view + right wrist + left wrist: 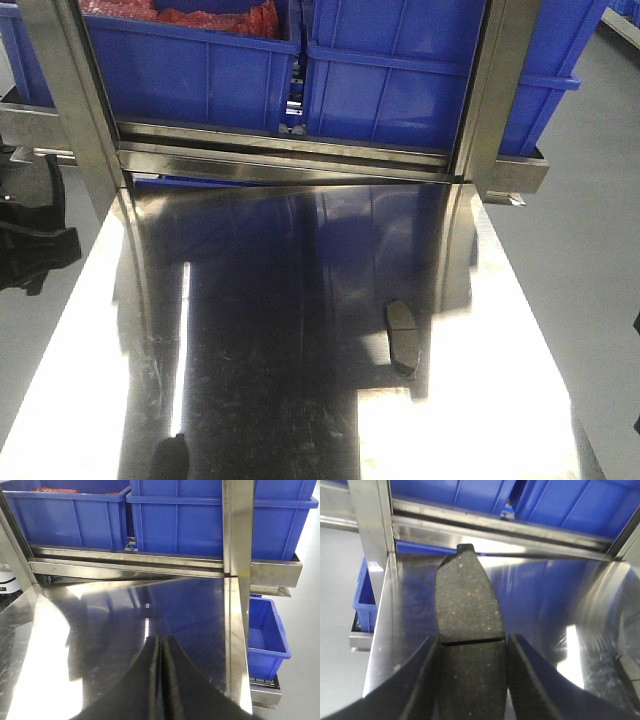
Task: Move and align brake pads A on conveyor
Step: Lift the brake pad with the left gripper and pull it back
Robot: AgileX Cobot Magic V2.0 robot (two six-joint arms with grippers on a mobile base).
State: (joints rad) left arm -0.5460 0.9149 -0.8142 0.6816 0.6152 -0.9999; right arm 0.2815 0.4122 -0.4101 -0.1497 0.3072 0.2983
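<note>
Between the two black fingers [422, 680] of the left gripper [472, 642], a brake pad [467, 597] is clamped by its long sides, speckled face up, its centre groove level with the fingertips and its narrow end pointing toward the shelf; it sits over the left part of the mirror-like steel table [250, 330], held clear of the surface; a second brake pad [402, 336] lies flat on the right half of that table, lengthwise, well apart from the first; the right gripper [159, 644] hovers over the table with its fingers pressed together and nothing between them; behind the table, large blue bins [200, 70] stand on a steel shelf rail [280, 150], the left one holding red material [180, 15].
</note>
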